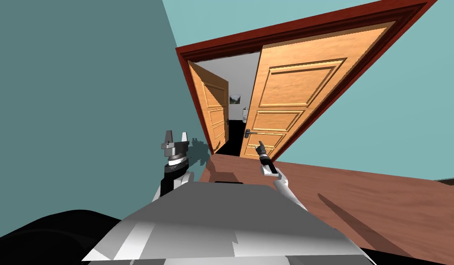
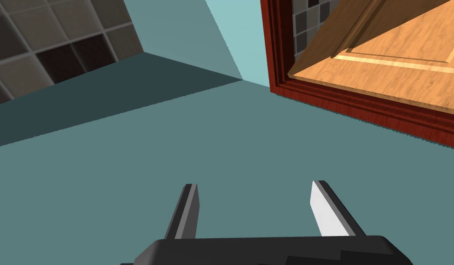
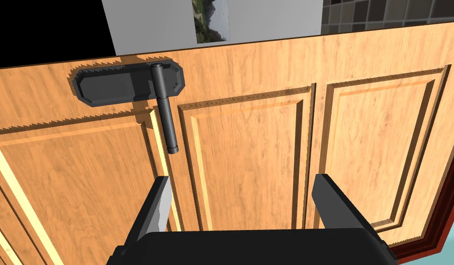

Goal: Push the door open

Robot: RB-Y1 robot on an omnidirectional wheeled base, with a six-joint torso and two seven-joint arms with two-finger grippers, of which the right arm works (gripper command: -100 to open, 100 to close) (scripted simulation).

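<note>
A double wooden door sits in a dark red frame point(image 1: 295, 32). Its left leaf point(image 1: 213, 110) is swung far inward. The right leaf point(image 1: 295, 92) stands partly ajar, leaving a gap between the two. The right leaf carries a dark lever handle point(image 1: 250, 133) on a dark plate point(image 3: 125, 83). My right gripper point(image 1: 260, 148) is open, still some way short of this leaf point(image 3: 249, 147) and its handle point(image 3: 166, 115); it does not touch the wood. My left gripper point(image 1: 175, 139) is open and empty, facing the teal wall point(image 2: 221, 147) left of the frame point(image 2: 359, 110).
Teal walls point(image 1: 83, 92) flank the doorway on both sides. The floor point(image 1: 359, 193) is reddish-brown wood. Through the gap a white wall with a small picture point(image 1: 235, 99) shows above a black area point(image 1: 233, 135).
</note>
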